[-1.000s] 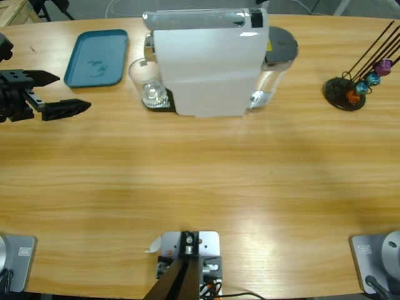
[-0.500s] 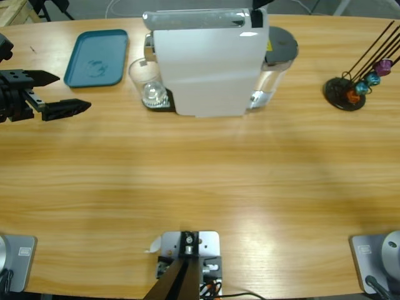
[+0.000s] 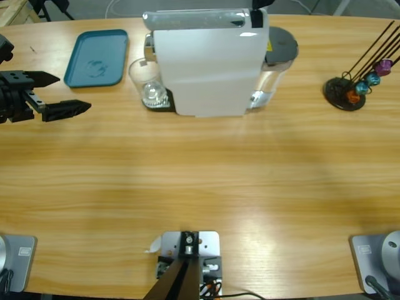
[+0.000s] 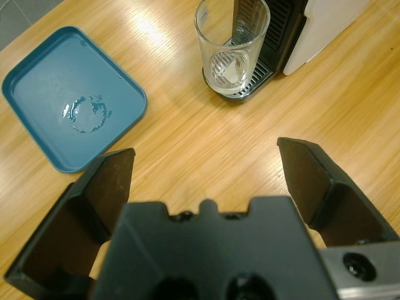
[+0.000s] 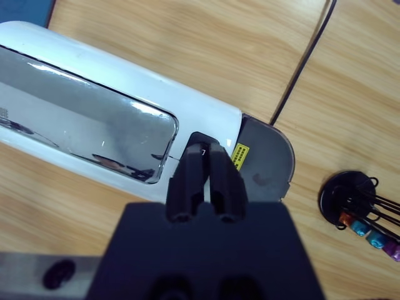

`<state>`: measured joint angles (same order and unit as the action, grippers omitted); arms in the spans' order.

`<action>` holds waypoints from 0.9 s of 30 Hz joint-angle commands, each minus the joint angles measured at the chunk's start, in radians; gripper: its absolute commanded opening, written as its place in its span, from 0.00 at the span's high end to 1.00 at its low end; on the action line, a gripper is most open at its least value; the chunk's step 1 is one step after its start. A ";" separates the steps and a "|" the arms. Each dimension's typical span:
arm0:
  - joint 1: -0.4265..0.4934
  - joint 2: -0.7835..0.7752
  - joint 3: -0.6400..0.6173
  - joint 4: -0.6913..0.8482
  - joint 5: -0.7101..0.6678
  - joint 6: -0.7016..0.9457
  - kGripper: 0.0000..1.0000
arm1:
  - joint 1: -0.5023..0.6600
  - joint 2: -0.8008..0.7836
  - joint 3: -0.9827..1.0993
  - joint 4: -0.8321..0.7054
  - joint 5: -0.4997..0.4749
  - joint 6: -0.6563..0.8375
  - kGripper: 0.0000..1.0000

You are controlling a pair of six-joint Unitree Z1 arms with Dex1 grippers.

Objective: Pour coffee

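A clear drinking glass (image 3: pixel 145 84) (image 4: pixel 231 47) stands on the black drip tray under the spout of the white coffee machine (image 3: pixel 206 62) (image 5: pixel 94 125). No coffee shows in the glass. My left gripper (image 3: pixel 74 92) (image 4: pixel 206 156) hovers open at the table's left edge, well short of the glass, with nothing between its jaws. My right gripper (image 5: pixel 204 150) (image 3: pixel 258 4) is shut above the machine's top, its tips over the dark part at the rear end of the silver lid. Whether it touches the machine I cannot tell.
A teal tray (image 3: pixel 97 57) (image 4: pixel 69 106) lies at the back left beside the glass. A black capsule holder (image 3: pixel 347 92) (image 5: pixel 356 203) with coloured capsules on wire arms stands at the back right. A dark cable (image 5: pixel 306 56) runs behind the machine.
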<state>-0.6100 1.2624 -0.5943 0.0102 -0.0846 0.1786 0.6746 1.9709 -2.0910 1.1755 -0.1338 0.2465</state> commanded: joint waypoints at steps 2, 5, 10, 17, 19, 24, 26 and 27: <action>-0.004 0.028 0.037 -0.015 -0.007 0.012 0.00 | 0.017 -0.047 -0.100 0.091 -0.055 0.047 0.00; -0.004 0.026 0.037 -0.016 -0.011 0.010 0.00 | 0.017 -0.063 -0.073 0.096 -0.012 0.067 0.00; -0.004 -0.004 0.044 -0.016 -0.014 0.013 0.00 | 0.017 -0.043 -0.049 0.122 0.059 0.079 0.00; -0.004 0.003 0.048 -0.016 -0.017 0.013 0.00 | 0.017 -0.043 -0.041 0.122 0.061 0.083 0.00; -0.004 0.003 0.048 -0.016 -0.017 0.013 0.00 | 0.017 -0.046 -0.039 0.122 0.062 0.083 0.00; -0.004 -0.001 0.050 -0.016 -0.021 0.013 0.00 | 0.017 -0.052 -0.036 0.124 0.065 0.085 0.00; -0.004 -0.009 0.053 -0.016 -0.029 0.013 0.00 | 0.017 -0.054 -0.033 0.130 0.063 0.085 0.00; -0.004 -0.011 0.054 -0.016 -0.030 0.013 0.00 | 0.017 -0.056 -0.032 0.135 0.063 0.085 0.00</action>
<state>-0.6100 1.2620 -0.5756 0.0066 -0.0853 0.1786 0.6800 1.9215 -2.1590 1.2829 -0.0863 0.3167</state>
